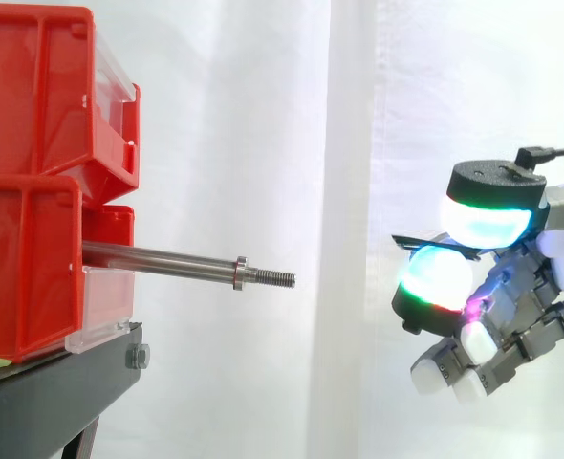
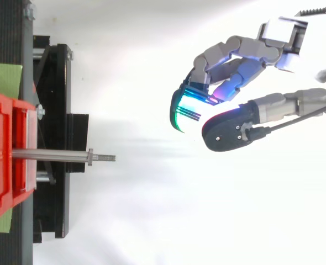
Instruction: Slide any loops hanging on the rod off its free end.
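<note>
— Where is the rod, and is anything hung on it?

— The rod (image 1: 158, 259) is held level in the red bins (image 1: 33, 191), with its free end pointed toward the hand (image 2: 235, 66). No loop is seen on it. A thin black band (image 1: 404, 239), probably a loop, is pinched between two glowing pads (image 1: 488, 215) of the curled hand, well apart from the rod.

— How is the step done well?

— It is judged that the band is only to be carried clear and let go. A firm pinch is needed until the hand is away from the rod's line, so that the band is not caught on it.

— What is to be minded about the surface and the room?

— The shaft is smooth, but a collar (image 1: 240, 273) and a threaded tip (image 1: 274, 278) are found at the end, where a loop can be snagged. Much free room is left between tip and hand, before the white curtain (image 1: 263, 115). The black stand (image 1: 62, 392) is set below the bins.
</note>
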Robot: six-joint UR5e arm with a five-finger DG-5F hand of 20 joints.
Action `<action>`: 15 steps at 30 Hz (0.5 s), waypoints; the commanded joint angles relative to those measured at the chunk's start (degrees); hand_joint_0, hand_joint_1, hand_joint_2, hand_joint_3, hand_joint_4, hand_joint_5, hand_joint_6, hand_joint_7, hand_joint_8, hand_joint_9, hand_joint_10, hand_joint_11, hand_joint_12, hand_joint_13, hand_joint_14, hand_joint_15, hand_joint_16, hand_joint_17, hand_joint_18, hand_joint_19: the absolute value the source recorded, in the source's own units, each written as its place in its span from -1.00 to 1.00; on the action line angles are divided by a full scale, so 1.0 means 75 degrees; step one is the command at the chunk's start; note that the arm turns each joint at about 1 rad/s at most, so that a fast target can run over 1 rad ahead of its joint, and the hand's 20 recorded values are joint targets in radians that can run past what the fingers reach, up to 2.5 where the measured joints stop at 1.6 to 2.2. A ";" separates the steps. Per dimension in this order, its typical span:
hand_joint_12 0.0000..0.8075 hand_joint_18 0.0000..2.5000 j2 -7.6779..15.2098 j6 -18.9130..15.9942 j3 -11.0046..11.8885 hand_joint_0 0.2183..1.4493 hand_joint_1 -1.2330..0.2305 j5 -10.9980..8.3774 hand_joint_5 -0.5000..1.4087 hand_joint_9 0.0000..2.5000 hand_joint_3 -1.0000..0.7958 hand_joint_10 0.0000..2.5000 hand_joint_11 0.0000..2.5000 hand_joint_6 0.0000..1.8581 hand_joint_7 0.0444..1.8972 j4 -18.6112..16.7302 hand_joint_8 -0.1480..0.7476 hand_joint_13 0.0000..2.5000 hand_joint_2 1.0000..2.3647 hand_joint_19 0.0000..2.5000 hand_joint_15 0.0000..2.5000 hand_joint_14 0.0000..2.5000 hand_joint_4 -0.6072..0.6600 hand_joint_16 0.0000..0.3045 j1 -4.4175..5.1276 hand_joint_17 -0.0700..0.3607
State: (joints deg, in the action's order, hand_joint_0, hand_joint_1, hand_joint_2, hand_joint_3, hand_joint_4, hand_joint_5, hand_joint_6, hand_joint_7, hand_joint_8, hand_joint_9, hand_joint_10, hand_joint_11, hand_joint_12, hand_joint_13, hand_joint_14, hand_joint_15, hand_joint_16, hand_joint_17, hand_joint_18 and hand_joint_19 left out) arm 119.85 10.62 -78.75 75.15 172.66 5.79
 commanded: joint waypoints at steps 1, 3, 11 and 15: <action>-0.18 -0.65 -0.0007 -0.0010 0.0128 -0.37 -0.09 0.0000 -0.57 -0.20 -0.27 -0.99 -0.75 -0.11 0.03 0.0205 -0.06 -0.57 -0.98 -0.77 -0.84 -0.99 0.19 -0.70 0.0002 -0.20; -0.18 -0.65 -0.0007 -0.0010 0.0187 -0.38 -0.15 0.0000 -0.58 -0.20 -0.22 -0.99 -0.73 -0.10 0.04 0.0322 -0.06 -0.57 -0.98 -0.76 -0.83 -0.99 0.21 -0.70 0.0002 -0.20; -0.15 -0.64 0.0004 -0.0022 0.0456 -0.34 -0.38 0.0000 -0.62 -0.26 -0.20 -0.99 -0.67 -0.03 -0.14 0.0744 -0.05 -0.59 -0.98 -0.76 -0.82 -0.99 0.25 -0.69 0.0013 -0.18; -0.16 -0.64 -0.0007 -0.0057 0.0456 -0.33 -0.40 -0.0036 -0.63 -0.25 -0.27 -0.99 -0.65 -0.03 -0.16 0.0756 -0.05 -0.58 -0.98 -0.77 -0.83 -0.99 0.25 -0.69 0.0013 -0.18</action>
State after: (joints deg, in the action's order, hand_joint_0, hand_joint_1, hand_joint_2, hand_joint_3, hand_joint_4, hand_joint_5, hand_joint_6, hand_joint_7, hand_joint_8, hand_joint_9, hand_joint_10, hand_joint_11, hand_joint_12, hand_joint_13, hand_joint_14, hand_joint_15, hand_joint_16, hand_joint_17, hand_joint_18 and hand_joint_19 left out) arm 119.84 10.45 -75.41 75.09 178.17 5.89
